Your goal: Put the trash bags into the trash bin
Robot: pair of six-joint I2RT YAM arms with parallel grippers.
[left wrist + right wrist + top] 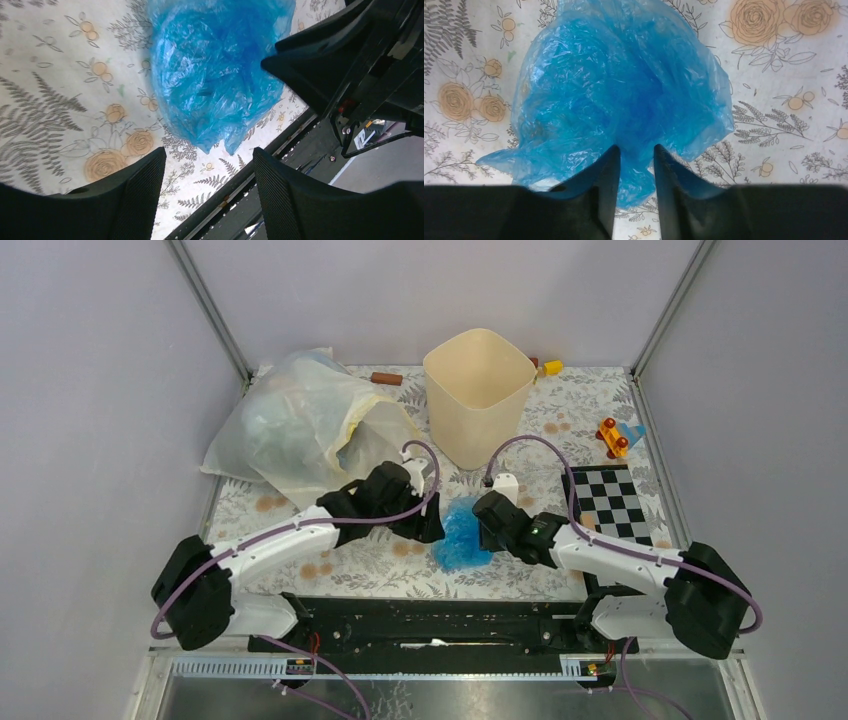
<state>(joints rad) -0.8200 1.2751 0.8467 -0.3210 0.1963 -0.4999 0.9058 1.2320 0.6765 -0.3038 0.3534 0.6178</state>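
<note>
The crumpled light-blue trash bag [462,535] lies on the floral tablecloth near the front edge, between both grippers. My left gripper [432,525] sits just left of it, open [209,152]. The bag [215,75] lies just beyond its fingertips, with nothing between them. My right gripper [485,525] reaches in from the right. Its jaws [636,147] stand narrowed but still apart, straddling a fold of the bag [619,90]. The cream trash bin [480,420] stands upright at the back centre, behind the bag, with its mouth open.
A large clear and pale-yellow plastic bag [300,425] lies at the back left. A checkerboard [608,502] lies at the right, with small toys [615,437] behind it. A yellow block [548,367] and a brown cylinder [385,378] sit along the back edge.
</note>
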